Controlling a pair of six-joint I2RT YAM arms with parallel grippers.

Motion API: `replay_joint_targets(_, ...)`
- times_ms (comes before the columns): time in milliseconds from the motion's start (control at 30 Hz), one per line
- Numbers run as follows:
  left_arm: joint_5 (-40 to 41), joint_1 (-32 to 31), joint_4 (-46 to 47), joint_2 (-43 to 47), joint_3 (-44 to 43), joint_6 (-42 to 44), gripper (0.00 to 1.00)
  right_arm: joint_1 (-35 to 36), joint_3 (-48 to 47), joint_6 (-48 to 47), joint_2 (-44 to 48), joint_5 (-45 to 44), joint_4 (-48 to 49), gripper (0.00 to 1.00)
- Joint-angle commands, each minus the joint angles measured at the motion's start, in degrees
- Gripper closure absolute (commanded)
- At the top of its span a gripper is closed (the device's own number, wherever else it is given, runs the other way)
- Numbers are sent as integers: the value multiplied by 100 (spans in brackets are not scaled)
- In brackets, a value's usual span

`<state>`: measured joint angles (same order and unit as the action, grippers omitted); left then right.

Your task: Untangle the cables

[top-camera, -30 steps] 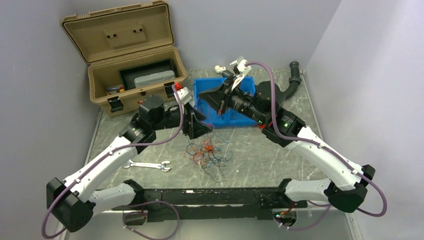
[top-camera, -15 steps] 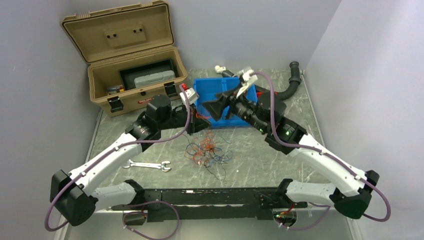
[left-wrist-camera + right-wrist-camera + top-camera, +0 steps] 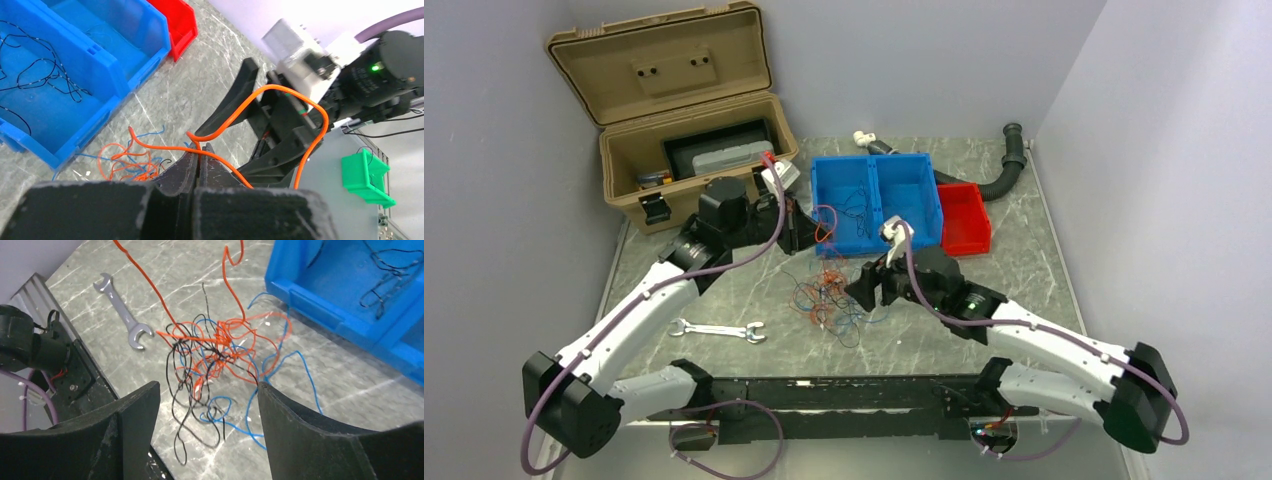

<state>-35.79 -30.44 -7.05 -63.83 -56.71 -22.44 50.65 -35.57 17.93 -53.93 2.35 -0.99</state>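
Observation:
The cables point(image 3: 829, 300) lie as a loose tangle of thin blue, orange and black wires on the grey table, also in the right wrist view point(image 3: 215, 350). My left gripper point(image 3: 809, 230) hangs behind the tangle, near the blue bin's front left corner. It is shut on one orange cable point(image 3: 274, 86) that loops up from the pile; the pinch is at the fingertips of the left gripper point(image 3: 200, 150). My right gripper point(image 3: 864, 290) sits low at the tangle's right side, open. In its own view the right gripper point(image 3: 207, 387) has wires lying below the gap, none held.
A blue two-compartment bin point(image 3: 817, 205) holds a few thin black wires point(image 3: 854, 205); a red bin point(image 3: 964, 215) adjoins it. An open tan toolbox point(image 3: 694, 150) stands back left, a black corrugated hose point(image 3: 1004, 170) back right, a wrench point(image 3: 719, 330) front left.
My left gripper shut on the orange cable and drew back with it. My right gripper opened, left the blue bin and came down beside the tangle.

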Motion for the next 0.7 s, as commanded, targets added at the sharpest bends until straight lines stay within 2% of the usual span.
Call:
replay_joint_targets(0,-160,18,74,228,-313,-112,100,-6,-136,-176,-562,615,1220,27)
replay_joint_targets(300,-80,58,151,257,-387,-299,100,80,-413,-158,-2199,1003,2089,30)
replay_joint_targets(333,-58,67,147,262,-405,-317,100,91,-350,-99,-2282,1001,2210,33)
replay_joint_targets(367,-10,87,100,270,-434,-314,100,90,-293,-27,-2333,939,2273,44)
replay_joint_targets(433,187,190,-102,303,-519,-278,100,98,-140,201,-2325,553,2204,75)
replay_joint_targets(500,512,427,-482,346,-686,-180,100,92,84,487,-2118,93,2030,97)
replay_joint_targets(600,1208,1032,-1328,407,-1149,7,100,78,482,885,-1587,-723,1592,100)
replay_joint_targets(667,1792,1393,-1724,500,-1387,139,100,1,581,1248,-1257,-1392,817,100)
